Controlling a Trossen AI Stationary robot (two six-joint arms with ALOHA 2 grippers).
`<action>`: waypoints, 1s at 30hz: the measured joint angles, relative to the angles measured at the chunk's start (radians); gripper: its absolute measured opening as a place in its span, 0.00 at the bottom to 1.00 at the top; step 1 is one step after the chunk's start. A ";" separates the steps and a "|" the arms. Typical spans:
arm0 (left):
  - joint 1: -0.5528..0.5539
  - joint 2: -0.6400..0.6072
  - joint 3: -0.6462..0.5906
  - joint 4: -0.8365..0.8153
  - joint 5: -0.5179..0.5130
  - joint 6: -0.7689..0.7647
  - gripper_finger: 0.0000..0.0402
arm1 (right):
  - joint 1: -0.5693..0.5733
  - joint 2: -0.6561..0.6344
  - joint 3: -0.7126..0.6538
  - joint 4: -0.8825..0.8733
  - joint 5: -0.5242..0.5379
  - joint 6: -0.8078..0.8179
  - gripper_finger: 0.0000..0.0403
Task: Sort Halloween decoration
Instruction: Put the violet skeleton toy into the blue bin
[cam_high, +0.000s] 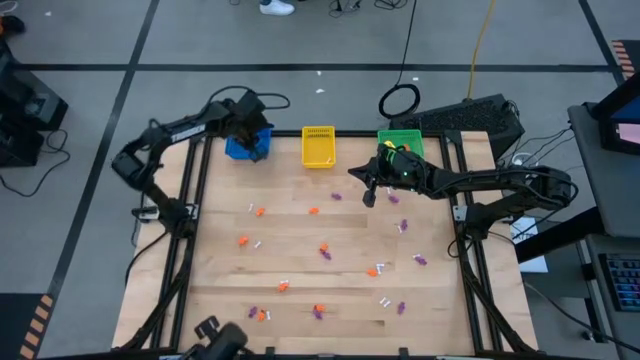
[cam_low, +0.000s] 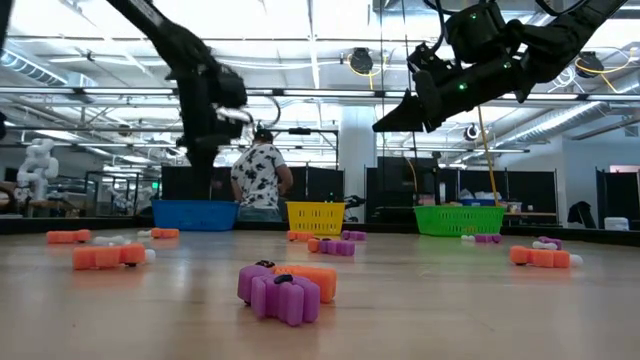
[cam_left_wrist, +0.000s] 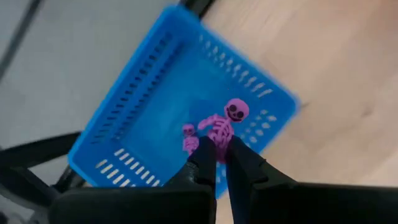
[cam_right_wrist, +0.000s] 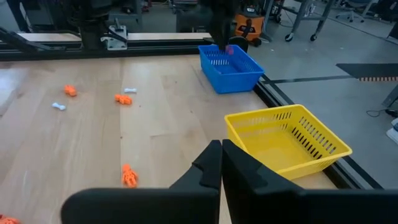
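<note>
A: Left gripper (cam_left_wrist: 221, 163) — position, state?

B: Over the blue basket (cam_left_wrist: 143, 106) at the table's far left corner. Fingers pinched on a purple skeleton (cam_left_wrist: 221, 127), which hangs above the basket floor. A second small purple figure (cam_left_wrist: 188, 138) shows beside it; resting in the basket or not, I cannot tell.

A: Right gripper (cam_right_wrist: 221, 163)?

B: Fingers closed, nothing between them. In the high view it sits in front of the green basket (cam_high: 403, 139), raised off the wood, between that and the yellow basket (cam_high: 318, 146).

A: Rest of the Halloween decoration (cam_high: 322, 250)?

B: Scattered across the wooden table (cam_high: 220, 270): orange, purple and white pieces, mostly mid-table and toward the near edge. Low view has a purple piece (cam_low: 279, 295) touching an orange piece (cam_low: 312, 279), closest to the camera.

A: Anything beyond the table?

B: A person (cam_low: 260, 177) in a patterned shirt, standing behind the baskets.
</note>
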 joint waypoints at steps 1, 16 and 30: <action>0.010 0.024 0.007 0.000 0.000 0.001 0.03 | 0.000 0.000 0.000 0.000 0.000 0.000 0.00; 0.074 0.145 0.024 0.106 -0.013 0.000 0.03 | 0.000 0.000 0.000 -0.017 0.000 -0.001 0.00; 0.099 0.146 0.025 0.142 0.016 0.014 0.03 | 0.000 0.000 0.000 -0.007 0.000 -0.010 0.00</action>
